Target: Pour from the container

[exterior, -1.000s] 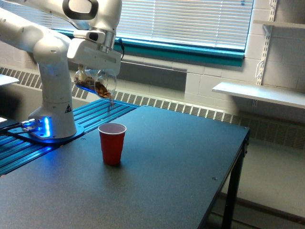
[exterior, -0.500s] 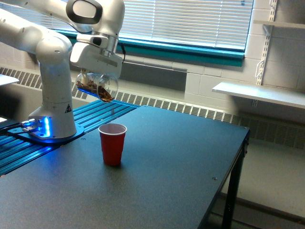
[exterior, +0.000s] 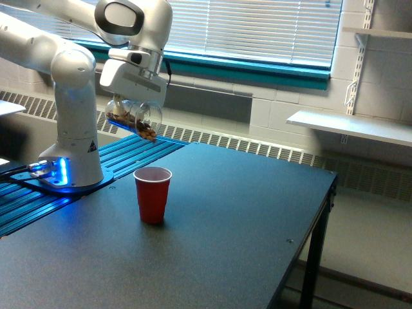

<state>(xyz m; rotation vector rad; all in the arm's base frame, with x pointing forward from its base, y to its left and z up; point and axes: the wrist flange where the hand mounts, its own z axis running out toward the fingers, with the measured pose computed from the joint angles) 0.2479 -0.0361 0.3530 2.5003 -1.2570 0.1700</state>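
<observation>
In the exterior view my gripper (exterior: 132,103) is shut on the container (exterior: 135,119), a small clear cup tilted on its side with its mouth toward the exterior view's right. Brown and orange bits lie along its lower wall, reaching the lip. It hangs above and slightly to the exterior view's left of a red cup (exterior: 152,194), which stands upright on the dark table (exterior: 244,232) with its white inside showing. My fingers are mostly hidden behind the clear cup.
The arm's white base (exterior: 71,174) with a blue light stands on blue slats (exterior: 38,199) at the exterior view's left. A window with blinds (exterior: 257,29) and a white shelf (exterior: 351,125) are behind. The table's edge (exterior: 322,212) drops off at the exterior view's right.
The gripper and clear cup have shifted slightly down and toward the exterior view's right. The thin stream of bits falling from the lip one second ago no longer shows. The red cup has not moved.
</observation>
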